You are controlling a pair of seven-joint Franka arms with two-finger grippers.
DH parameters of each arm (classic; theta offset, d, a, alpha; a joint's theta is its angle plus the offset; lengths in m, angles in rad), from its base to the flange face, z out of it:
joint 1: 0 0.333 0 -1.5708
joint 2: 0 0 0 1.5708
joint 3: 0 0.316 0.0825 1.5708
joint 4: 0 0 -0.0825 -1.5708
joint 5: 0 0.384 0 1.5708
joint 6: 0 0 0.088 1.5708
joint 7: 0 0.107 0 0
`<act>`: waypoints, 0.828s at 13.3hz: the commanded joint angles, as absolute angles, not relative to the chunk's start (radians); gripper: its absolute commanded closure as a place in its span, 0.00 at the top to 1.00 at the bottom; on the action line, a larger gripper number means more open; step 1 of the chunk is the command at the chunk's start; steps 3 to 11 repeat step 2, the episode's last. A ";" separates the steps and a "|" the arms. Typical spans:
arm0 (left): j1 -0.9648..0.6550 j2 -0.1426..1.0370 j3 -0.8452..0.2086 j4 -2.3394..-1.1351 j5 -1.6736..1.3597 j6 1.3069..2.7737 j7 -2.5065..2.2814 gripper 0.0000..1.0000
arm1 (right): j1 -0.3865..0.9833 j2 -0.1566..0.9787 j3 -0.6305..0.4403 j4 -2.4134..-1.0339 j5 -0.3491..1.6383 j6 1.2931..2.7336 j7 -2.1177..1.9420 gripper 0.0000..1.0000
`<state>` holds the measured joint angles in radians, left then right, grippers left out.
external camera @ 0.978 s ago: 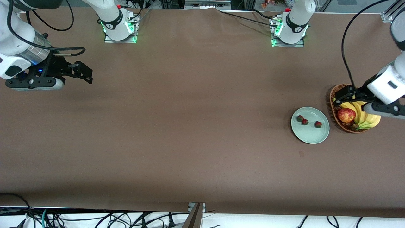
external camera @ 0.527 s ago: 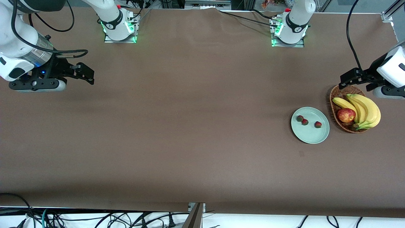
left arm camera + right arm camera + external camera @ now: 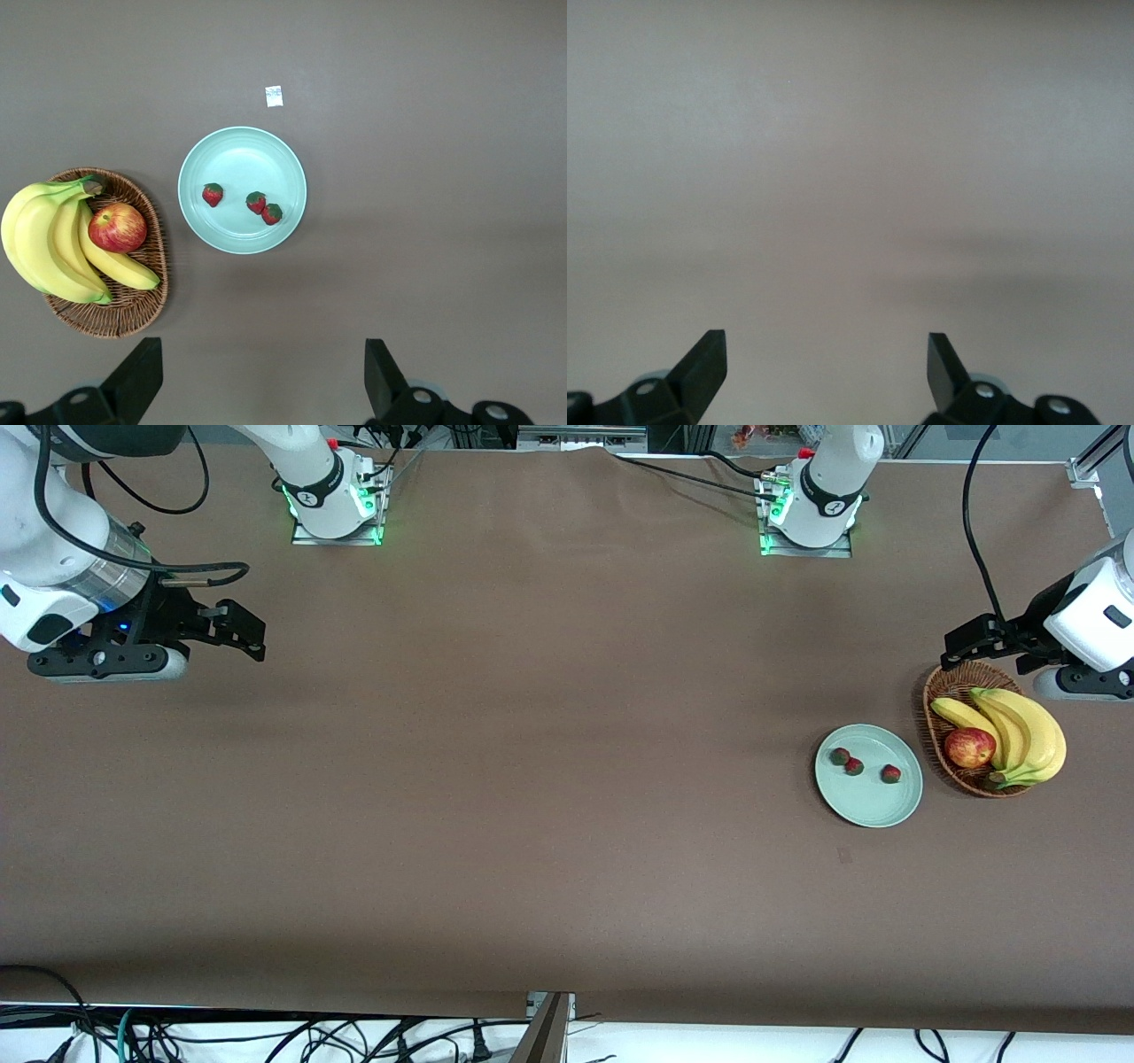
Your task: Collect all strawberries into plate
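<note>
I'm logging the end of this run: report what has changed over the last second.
The left gripper, open and empty, has drawn back from over the basket toward the left arm's base, leaving the fruit uncovered. The right gripper, open, barely moved at its end of the table. All three strawberries and the plate stayed put.

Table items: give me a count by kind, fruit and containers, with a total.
Strawberries: 3, all on the plate
Apple: 1, in the basket
Bananas: 3 as far as I can tell, one bunch in the basket
Plate: 1
Basket: 1
Total: 9
</note>
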<state>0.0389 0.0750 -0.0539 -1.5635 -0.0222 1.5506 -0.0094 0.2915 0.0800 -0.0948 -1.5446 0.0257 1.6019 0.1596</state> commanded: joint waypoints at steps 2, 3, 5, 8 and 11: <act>0.034 0.127 -0.046 -1.480 -0.034 1.506 -0.015 1.00 | 0.296 0.077 -0.091 -1.532 0.025 1.597 0.170 1.00; 0.034 0.127 -0.046 -1.480 -0.034 1.506 -0.015 1.00 | 0.296 0.077 -0.091 -1.532 0.025 1.597 0.170 1.00; 0.034 0.127 -0.046 -1.480 -0.034 1.506 -0.015 1.00 | 0.296 0.077 -0.091 -1.532 0.025 1.597 0.170 1.00; 0.034 0.127 -0.046 -1.480 -0.034 1.506 -0.015 1.00 | 0.296 0.077 -0.091 -1.532 0.025 1.597 0.170 1.00; 0.034 0.127 -0.046 -1.480 -0.034 1.506 -0.015 1.00 | 0.296 0.077 -0.091 -1.532 0.025 1.597 0.170 1.00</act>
